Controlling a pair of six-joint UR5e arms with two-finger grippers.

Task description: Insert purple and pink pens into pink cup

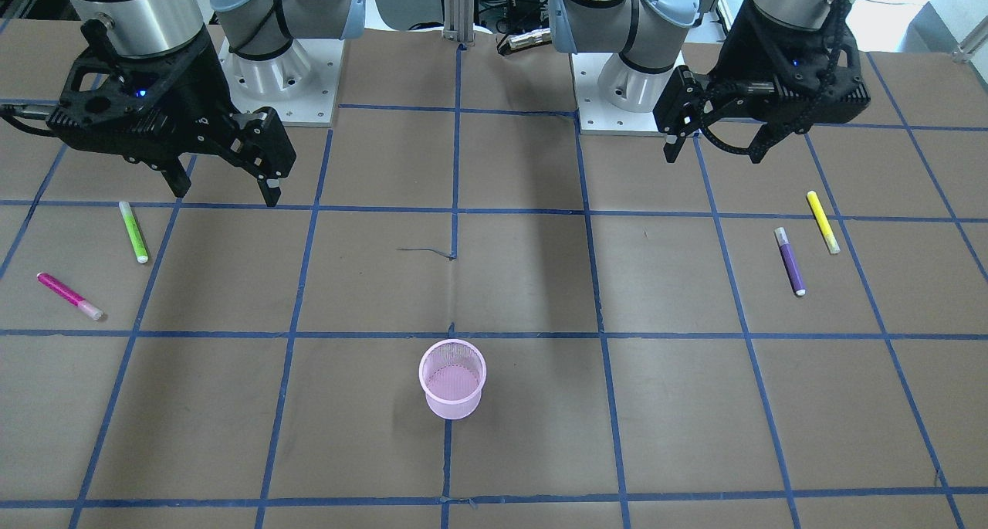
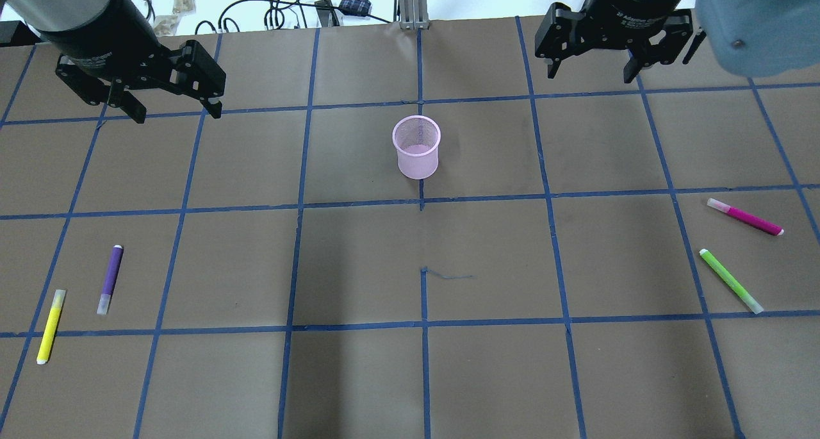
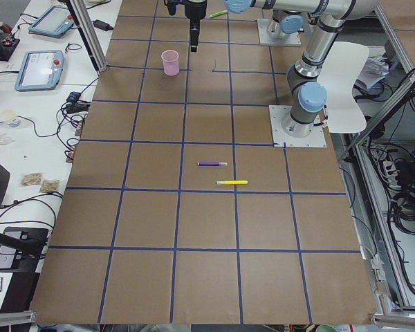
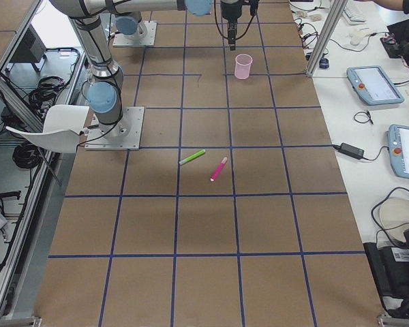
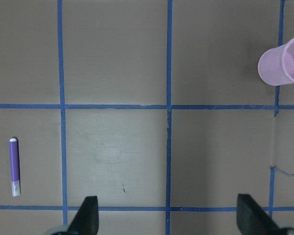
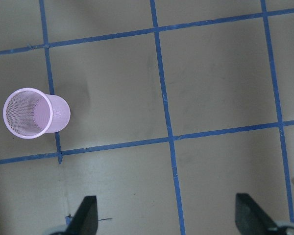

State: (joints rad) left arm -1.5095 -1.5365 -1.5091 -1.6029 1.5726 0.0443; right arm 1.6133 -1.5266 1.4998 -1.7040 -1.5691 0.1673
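Observation:
The pink mesh cup (image 2: 417,147) stands upright and empty at the table's middle, also in the front view (image 1: 452,380). The purple pen (image 2: 110,279) lies on the robot's left side, also in the left wrist view (image 5: 14,166). The pink pen (image 2: 745,216) lies on the robot's right side, also in the front view (image 1: 69,296). My left gripper (image 2: 177,113) is open and empty, above the table beyond the purple pen. My right gripper (image 2: 590,75) is open and empty, above the table right of the cup. The cup shows in both wrist views (image 5: 284,66) (image 6: 34,113).
A yellow pen (image 2: 50,325) lies just left of the purple pen. A green pen (image 2: 730,280) lies near the pink pen. Blue tape lines grid the brown table (image 2: 423,375). Cables and a metal post (image 2: 410,3) sit beyond the far edge.

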